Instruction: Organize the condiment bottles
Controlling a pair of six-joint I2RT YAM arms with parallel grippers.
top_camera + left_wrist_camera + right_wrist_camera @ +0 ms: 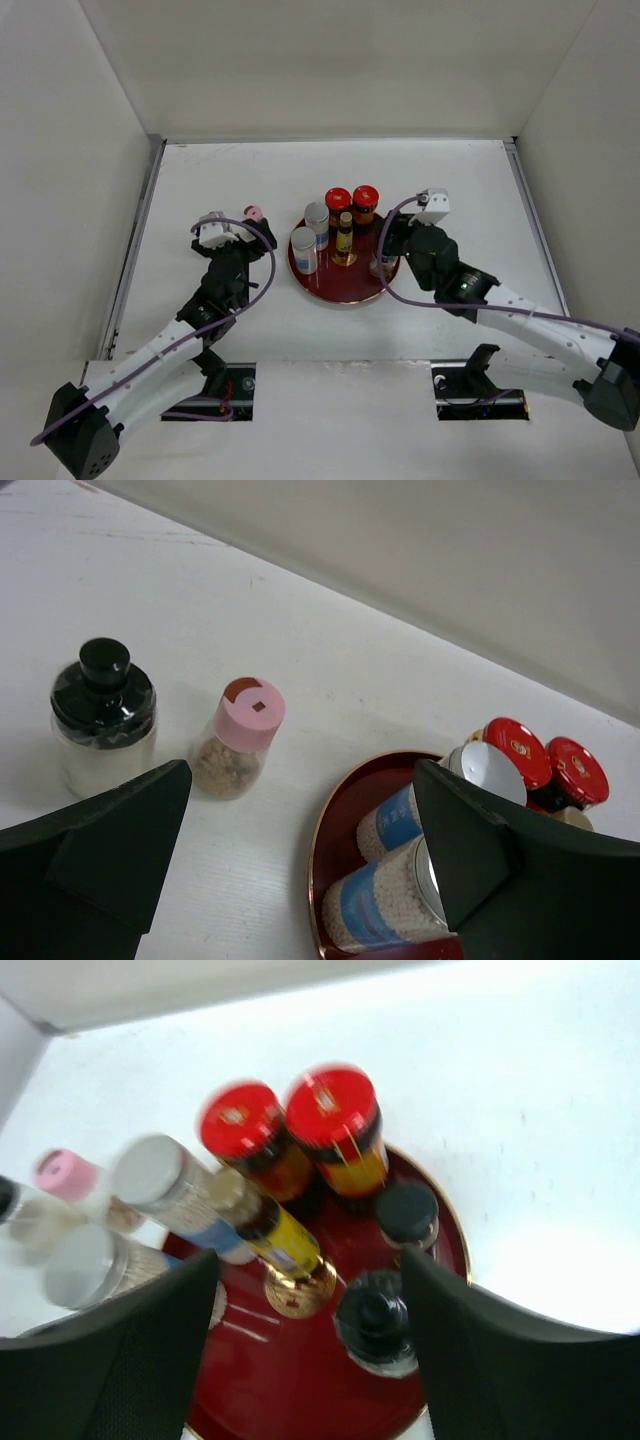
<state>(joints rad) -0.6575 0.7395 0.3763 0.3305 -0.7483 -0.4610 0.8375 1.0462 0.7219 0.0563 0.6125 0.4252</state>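
The dark red tray [345, 288] holds two red-capped jars [351, 200], two silver-capped clear jars [310, 230] and a slim amber bottle [345, 236]. In the right wrist view two black-capped bottles [376, 1320] [407, 1212] also stand in the tray [290, 1390]. My right gripper [310, 1350] is open above the tray, and the nearer black-capped bottle stands by its right finger. A pink-capped jar [240, 738] and a black-capped bottle [103, 716] stand on the table left of the tray. My left gripper [300, 860] is open and empty, and hangs above the table left of the tray.
White walls close in the table on the left, back and right. Bare white tabletop [330, 165] lies behind the tray and to its right. Both arms reach in from the near edge, one on each side of the tray.
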